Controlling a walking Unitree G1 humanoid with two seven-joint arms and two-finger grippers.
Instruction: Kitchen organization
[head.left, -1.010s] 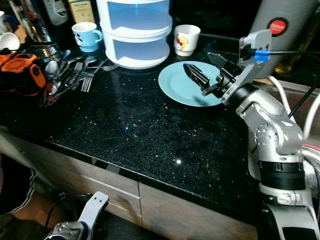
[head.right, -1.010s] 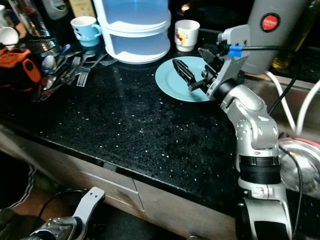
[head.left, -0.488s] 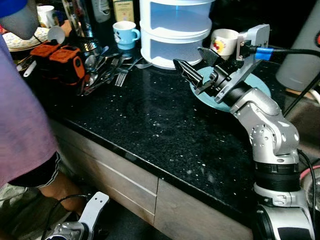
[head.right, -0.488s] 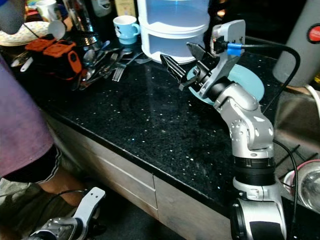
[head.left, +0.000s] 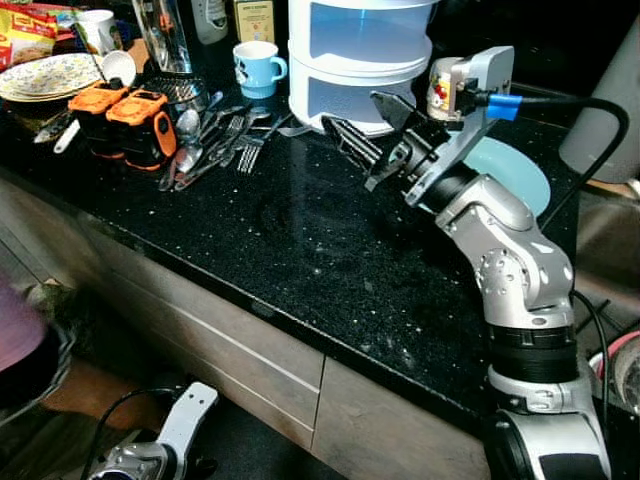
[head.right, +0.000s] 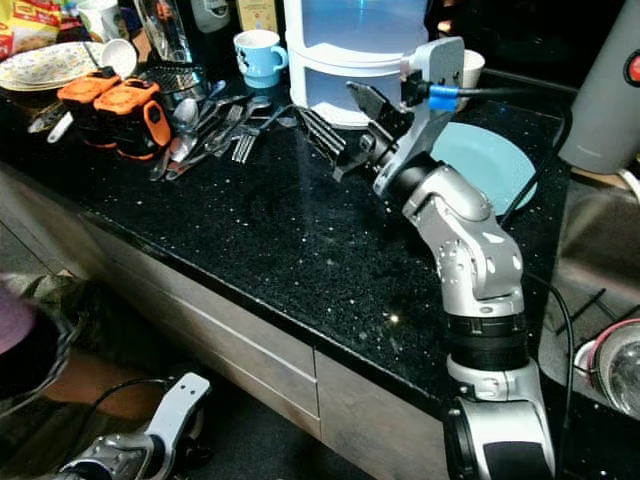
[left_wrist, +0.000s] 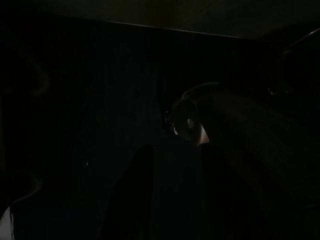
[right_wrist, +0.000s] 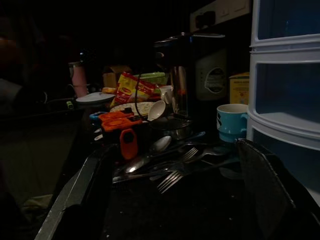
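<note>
My right gripper (head.left: 355, 113) is open and holds nothing. It hovers over the black counter (head.left: 260, 240), just in front of the white tiered container (head.left: 360, 50) and to the left of the light blue plate (head.left: 512, 172). A pile of forks and spoons (head.left: 215, 135) lies further left, short of its fingertips. In the right wrist view the cutlery (right_wrist: 167, 165) lies ahead between the two black fingers (right_wrist: 265, 192), with a blue mug (right_wrist: 231, 119) behind it. My left arm (head.left: 160, 450) hangs idle below the counter edge; its wrist view is nearly black.
Orange and black tools (head.left: 130, 112) sit left of the cutlery, with a patterned plate (head.left: 45, 75) and a white cup (head.left: 98, 28) behind. A cartoon mug (head.left: 438, 88) stands by my wrist. A person's clothing (head.left: 20, 345) shows low left. A bowl (head.right: 612, 365) lies in the sink.
My right gripper has swung left, off the blue plate and out over the counter toward the cutlery. The camera has turned left. The person at the left has dropped mostly out of view.
</note>
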